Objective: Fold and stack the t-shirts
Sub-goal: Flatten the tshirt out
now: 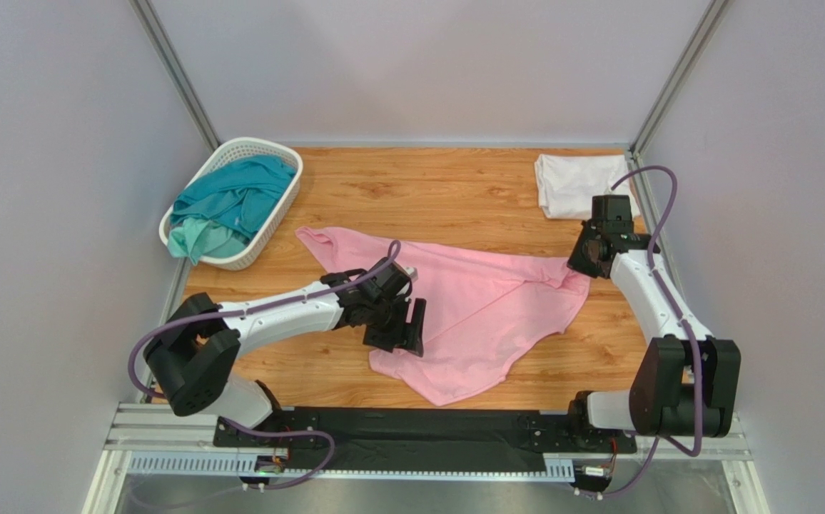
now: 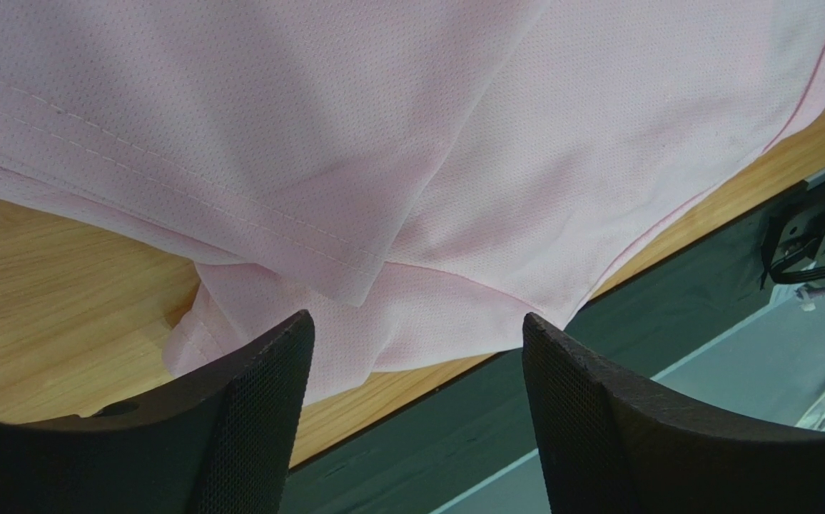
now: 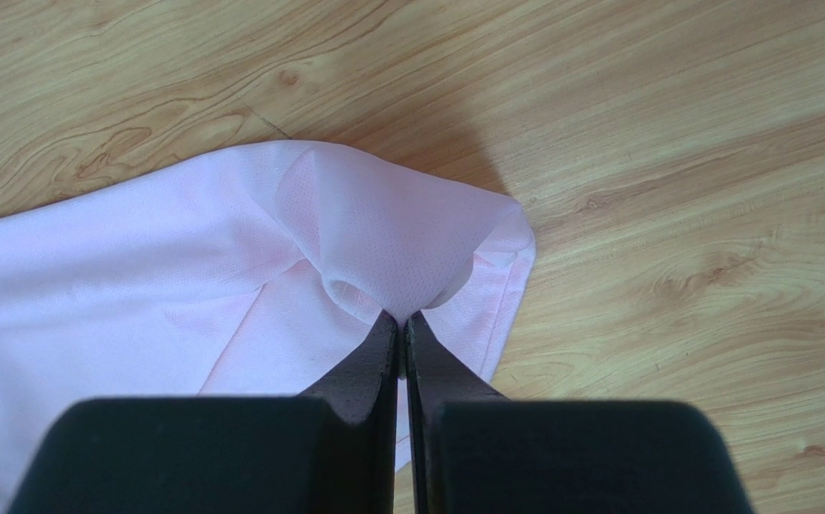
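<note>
The light pink t-shirt [image 1: 470, 305] lies crumpled across the middle of the wooden table [image 1: 428, 193]. My right gripper [image 1: 583, 260] is shut on its right corner; in the right wrist view [image 3: 402, 317] a fold of pink cloth [image 3: 406, 241] is pinched between the jaws. My left gripper [image 1: 406, 334] is open and empty just above the shirt's near left part [image 2: 406, 161], jaws wide apart. A folded white t-shirt [image 1: 578, 182] lies at the back right. The teal t-shirt [image 1: 229, 203] is bunched in the basket. The orange t-shirt is out of view.
A white lattice plastic basket [image 1: 277, 155] stands at the back left, against the left wall. A black rail [image 1: 417, 428] runs along the table's near edge, also in the left wrist view [image 2: 621, 321]. Grey walls close in both sides and the back.
</note>
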You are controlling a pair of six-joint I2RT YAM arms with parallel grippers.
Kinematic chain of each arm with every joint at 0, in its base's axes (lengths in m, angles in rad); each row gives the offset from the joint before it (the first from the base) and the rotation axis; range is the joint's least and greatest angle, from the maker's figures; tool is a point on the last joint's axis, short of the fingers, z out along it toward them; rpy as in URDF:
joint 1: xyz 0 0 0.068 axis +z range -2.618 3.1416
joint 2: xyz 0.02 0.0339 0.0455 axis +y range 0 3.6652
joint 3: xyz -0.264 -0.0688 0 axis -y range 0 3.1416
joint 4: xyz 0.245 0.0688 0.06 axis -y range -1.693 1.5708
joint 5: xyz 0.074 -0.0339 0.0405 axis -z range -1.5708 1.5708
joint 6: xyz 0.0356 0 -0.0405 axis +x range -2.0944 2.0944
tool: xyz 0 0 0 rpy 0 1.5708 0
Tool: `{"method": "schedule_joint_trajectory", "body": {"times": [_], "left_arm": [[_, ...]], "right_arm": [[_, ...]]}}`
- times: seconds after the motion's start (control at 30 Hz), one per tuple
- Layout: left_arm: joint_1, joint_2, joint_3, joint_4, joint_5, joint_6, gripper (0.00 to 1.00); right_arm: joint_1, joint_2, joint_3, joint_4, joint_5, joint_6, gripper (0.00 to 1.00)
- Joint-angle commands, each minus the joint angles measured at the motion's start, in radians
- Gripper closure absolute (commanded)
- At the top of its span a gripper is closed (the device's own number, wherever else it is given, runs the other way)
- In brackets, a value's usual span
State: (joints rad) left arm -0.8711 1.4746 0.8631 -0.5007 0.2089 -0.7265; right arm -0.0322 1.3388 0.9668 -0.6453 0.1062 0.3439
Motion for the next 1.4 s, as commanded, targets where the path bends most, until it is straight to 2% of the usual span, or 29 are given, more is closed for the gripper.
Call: {"method": "schedule_joint_trajectory", "body": {"times": [0.0,0.13,0.23,0.27,0.4,0.7,0.77,0.83,0.87,1.03,1.27,1.37], "left_arm": [[-0.009,0.003,0.004,0.027,0.004,-0.024,0.23],[-0.012,0.035,0.011,0.028,-0.035,-0.024,0.26],[-0.012,0.067,0.050,0.030,-0.025,-0.016,0.31],[-0.012,0.075,0.062,0.030,-0.022,-0.010,0.36],[-0.014,0.089,0.059,0.030,-0.019,-0.010,0.42],[-0.014,0.139,0.071,0.019,-0.112,-0.042,0.52],[-0.014,0.151,0.074,0.016,-0.118,-0.047,0.60],[-0.016,0.154,0.077,0.016,-0.117,-0.045,0.63],[-0.014,0.154,0.077,0.014,-0.117,-0.044,0.72],[-0.014,0.128,0.070,0.001,-0.103,-0.036,1.00],[-0.014,0.009,0.089,-0.044,-0.115,-0.013,1.00],[-0.012,-0.052,0.126,-0.074,-0.186,0.019,1.00]], "right_arm": [[-0.001,-0.010,0.000,0.033,-0.008,0.013,0.99],[0.000,-0.013,-0.003,0.033,-0.011,0.012,0.99],[0.000,-0.013,-0.002,0.033,-0.008,0.009,0.99],[-0.001,-0.012,-0.002,0.032,-0.007,0.007,0.99],[-0.002,-0.009,-0.002,0.030,-0.008,0.006,0.99],[-0.002,-0.012,-0.002,0.029,-0.013,0.004,0.99],[-0.002,-0.013,-0.002,0.030,-0.014,0.004,0.99],[-0.001,-0.010,-0.002,0.029,-0.014,0.004,0.99],[-0.002,-0.010,0.000,0.030,-0.014,0.004,0.99],[-0.001,-0.020,-0.002,0.027,-0.013,0.003,0.99],[-0.002,-0.039,0.000,0.026,-0.016,-0.003,0.99],[-0.002,-0.070,0.004,0.026,-0.023,-0.011,0.99]]}}
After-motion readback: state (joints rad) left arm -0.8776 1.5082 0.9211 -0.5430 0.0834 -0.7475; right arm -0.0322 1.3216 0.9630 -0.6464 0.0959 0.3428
